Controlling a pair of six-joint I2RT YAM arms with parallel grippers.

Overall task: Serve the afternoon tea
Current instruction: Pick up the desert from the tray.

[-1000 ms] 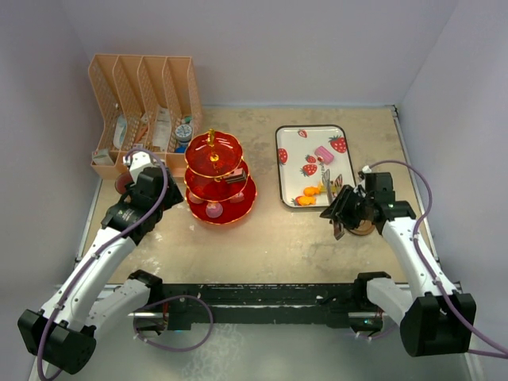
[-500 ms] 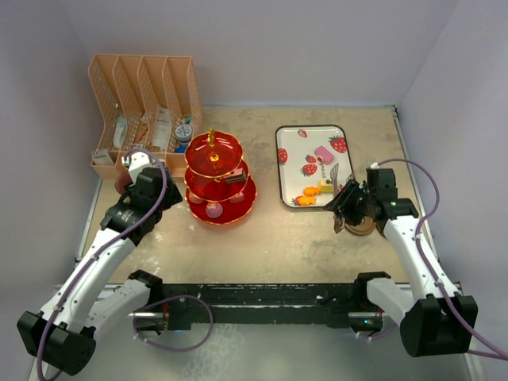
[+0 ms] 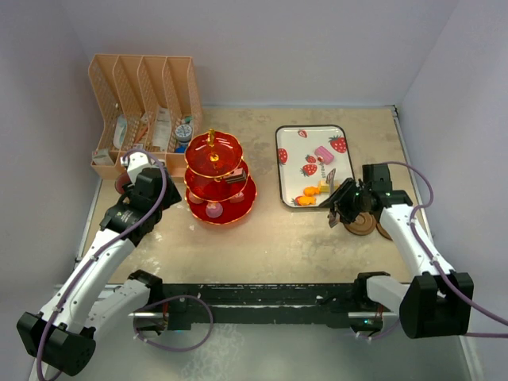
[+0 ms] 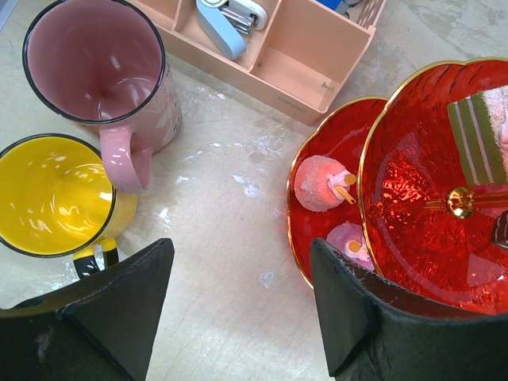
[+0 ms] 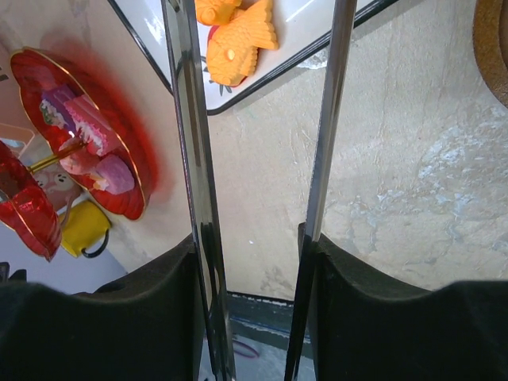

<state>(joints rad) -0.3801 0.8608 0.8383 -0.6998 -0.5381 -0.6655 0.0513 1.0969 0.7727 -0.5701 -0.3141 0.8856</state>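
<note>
The red three-tier stand (image 3: 218,178) with gold rims holds small cakes; two pink ones (image 4: 321,182) lie on its bottom tier. Left of it stand the pink mug (image 4: 95,71) and the yellow mug (image 4: 51,194), both empty. My left gripper (image 4: 240,262) hovers open over bare table between the mugs and the stand. My right gripper (image 5: 250,246) is part open, holding the metal tongs (image 5: 189,159), one blade against each finger. The tongs' tips reach over the near edge of the tray by an orange fish cake (image 5: 238,40).
The white strawberry-print tray (image 3: 279,159) holds orange cakes (image 3: 312,190) and a pink sweet (image 3: 323,153). A brown round disc (image 3: 363,224) lies under my right wrist. A peach desk organizer (image 3: 143,95) stands at the back left, behind the mugs.
My right gripper has turned and shifted slightly towards the tray, keeping the tongs' tips over the tray's near edge. The left arm has stayed put.
</note>
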